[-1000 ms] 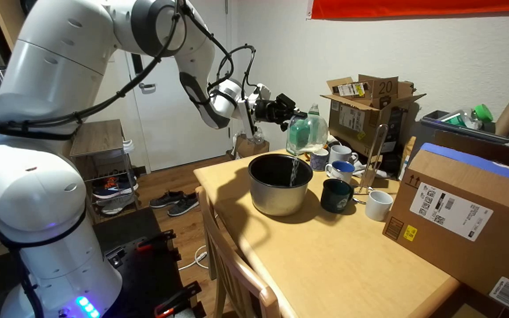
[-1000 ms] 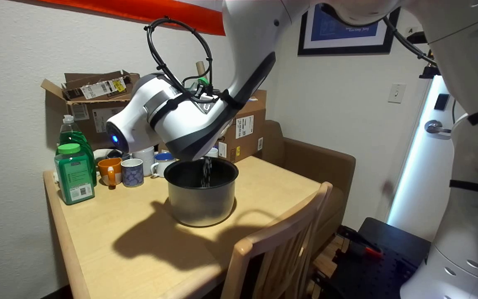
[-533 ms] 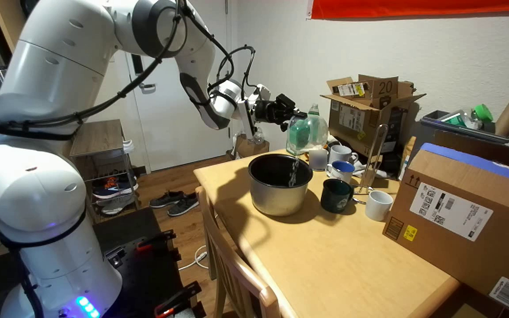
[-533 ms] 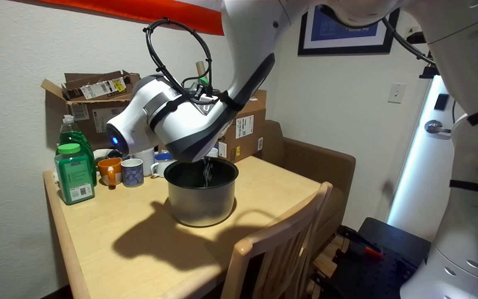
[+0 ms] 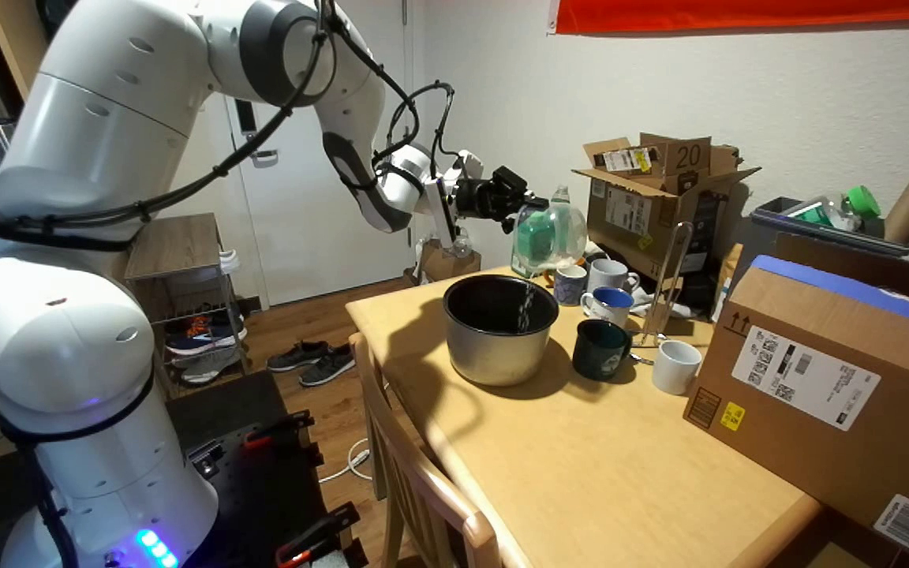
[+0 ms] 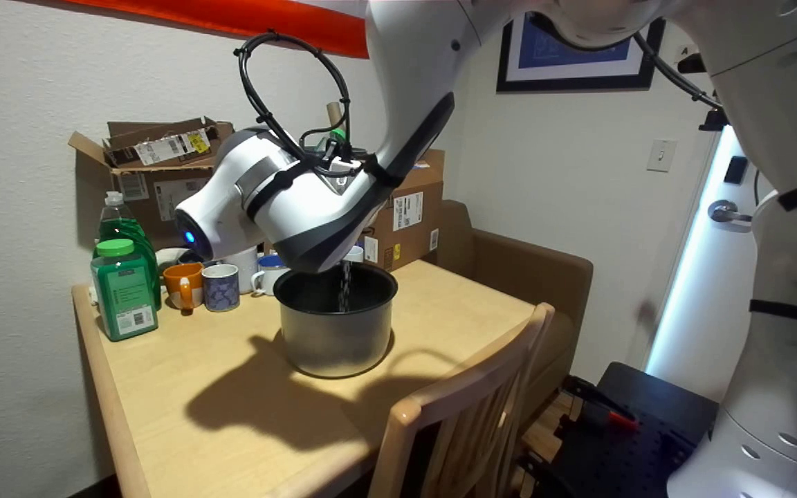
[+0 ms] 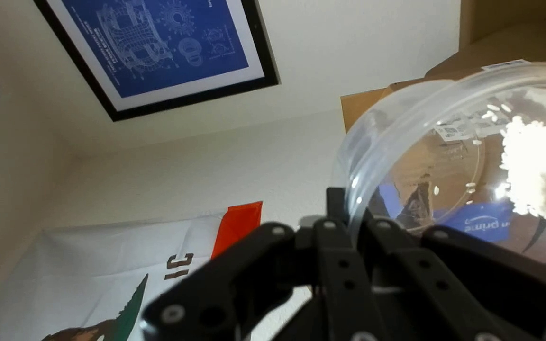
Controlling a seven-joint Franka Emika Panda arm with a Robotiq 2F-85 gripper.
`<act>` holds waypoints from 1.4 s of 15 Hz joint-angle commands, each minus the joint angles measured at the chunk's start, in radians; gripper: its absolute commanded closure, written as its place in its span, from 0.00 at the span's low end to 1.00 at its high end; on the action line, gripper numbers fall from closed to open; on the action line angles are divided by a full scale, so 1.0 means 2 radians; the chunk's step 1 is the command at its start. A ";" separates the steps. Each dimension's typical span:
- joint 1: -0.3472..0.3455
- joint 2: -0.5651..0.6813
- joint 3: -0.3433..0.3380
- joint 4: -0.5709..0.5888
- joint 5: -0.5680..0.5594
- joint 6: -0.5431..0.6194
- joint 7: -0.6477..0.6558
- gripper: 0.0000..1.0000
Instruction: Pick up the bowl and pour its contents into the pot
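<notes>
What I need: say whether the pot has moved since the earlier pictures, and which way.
No. Judged against the table in both exterior views, the pot stands where it did, shifted neither way.

Pot on table, bowl above it.

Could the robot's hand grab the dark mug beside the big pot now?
Probably not: the gripper is shut on a clear bowl, tipped so white grains fall into the pot. The dark mug likely has to wait until that bowl is set down.
</notes>
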 commanded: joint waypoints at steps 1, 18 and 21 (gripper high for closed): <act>0.001 0.008 0.005 0.015 -0.010 -0.019 -0.015 0.97; 0.005 0.020 0.003 0.025 -0.015 -0.037 -0.016 0.97; 0.005 0.023 0.003 0.028 -0.016 -0.042 -0.017 0.97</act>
